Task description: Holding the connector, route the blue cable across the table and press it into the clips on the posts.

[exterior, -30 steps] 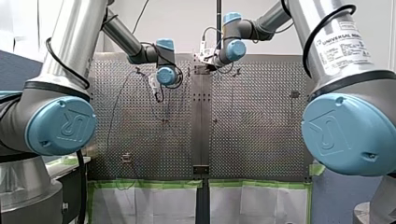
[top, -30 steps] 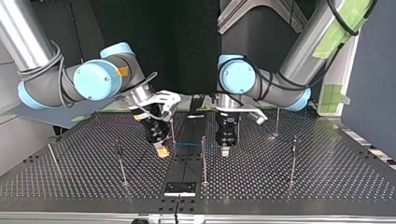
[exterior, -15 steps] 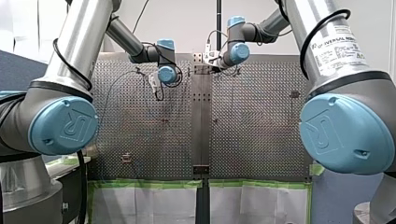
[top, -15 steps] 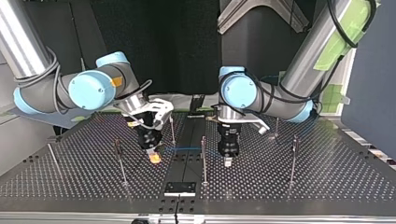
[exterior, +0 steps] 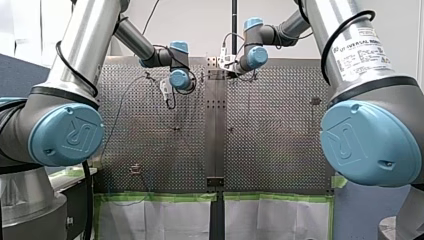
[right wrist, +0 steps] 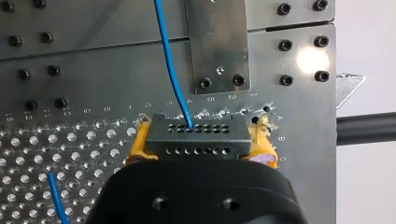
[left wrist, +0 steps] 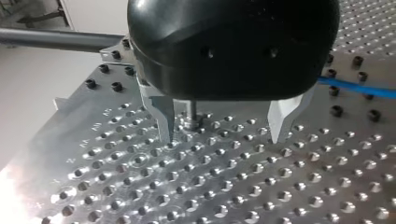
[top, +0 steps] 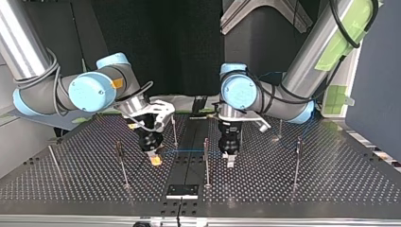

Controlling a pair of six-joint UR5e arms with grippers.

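Note:
In the right wrist view my right gripper is shut, its yellow pads clamping a grey connector. The blue cable leaves the connector's face and runs ahead over the table. In the top view that gripper hangs low at the left of the centre strip. From it the cable stretches right, past a thin post. My left gripper is open with bare metal fingers just above the holes. Nothing sits between them, and the cable lies off to one side. In the top view it hovers right of the post.
Several thin posts stand on the perforated table: one near the right gripper, one at the top view's right, another further back. A metal plate is bolted along the centre seam. A black plate lies by the near edge.
My left gripper has moved slightly at the same height. My right gripper moved slightly at the same height, then held still.

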